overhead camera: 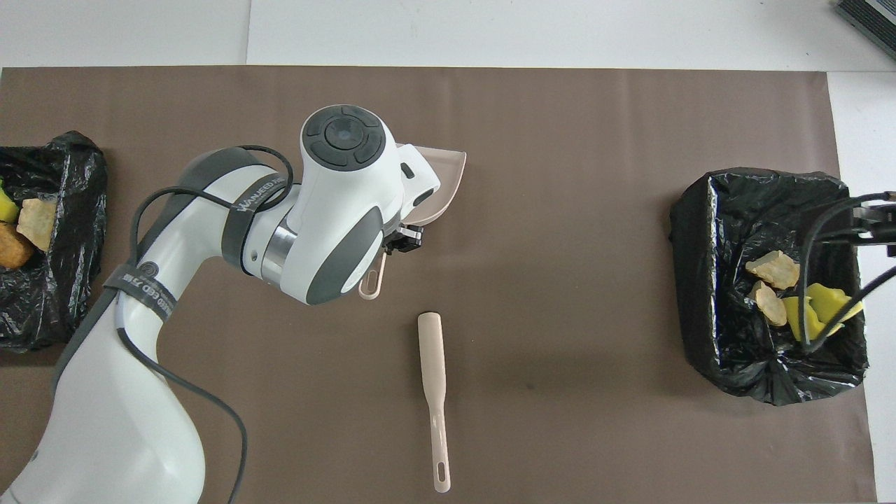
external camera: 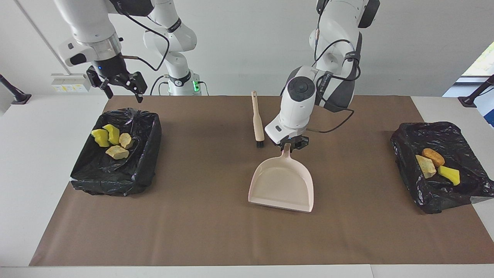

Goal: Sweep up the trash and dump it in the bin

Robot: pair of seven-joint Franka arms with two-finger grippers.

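Observation:
My left gripper is shut on the handle of the beige dustpan, which is empty and lies low at the middle of the brown mat, mouth away from the robots. From overhead the arm hides most of the dustpan. The beige hand brush lies loose beside the handle, nearer the robots. Several pieces of trash lie in the black-lined bin at the right arm's end. My right gripper hangs open and empty, high over that bin.
A second black-lined bin at the left arm's end holds three trash pieces. The brown mat covers the table between the two bins. White table strips border the mat.

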